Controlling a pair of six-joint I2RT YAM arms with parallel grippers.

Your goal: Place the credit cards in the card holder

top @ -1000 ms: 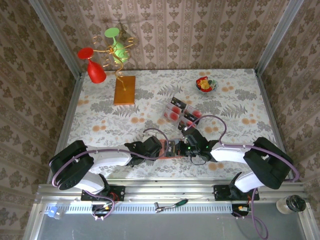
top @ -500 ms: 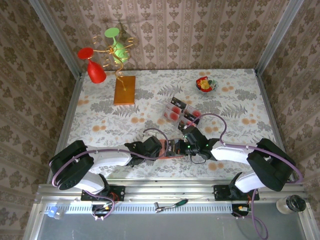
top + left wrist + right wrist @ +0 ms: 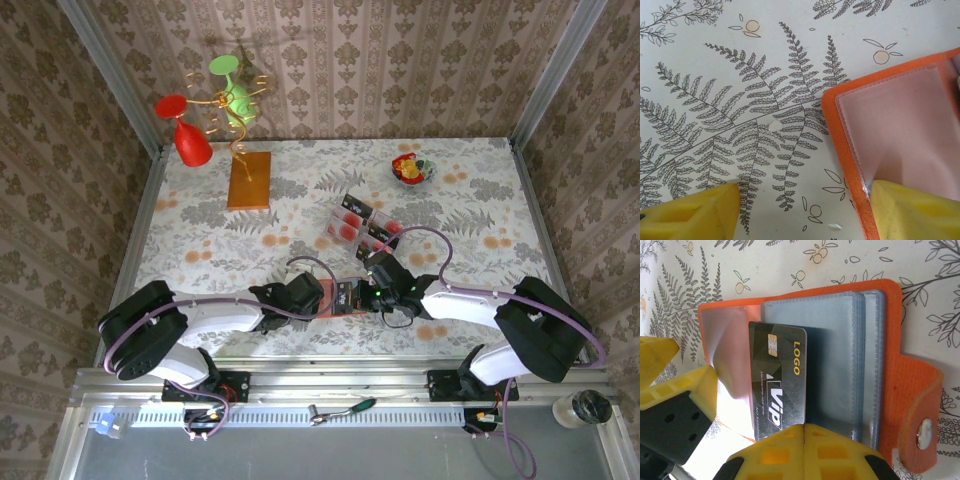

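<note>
Fern-print table, both arms meeting over the open holder near its front edge.

Left gripper stands wide and holds nothing. One pad presses on the holder's clear flap and the other sits over the cloth beside it, likely to pin the holder flat and open. Right gripper looks closed on the near edge of a black card, which lies across the grey-blue pockets, probably lined up for sliding in. Whether it has entered a pocket I cannot tell. More cards wait in the tray farther back.
</note>
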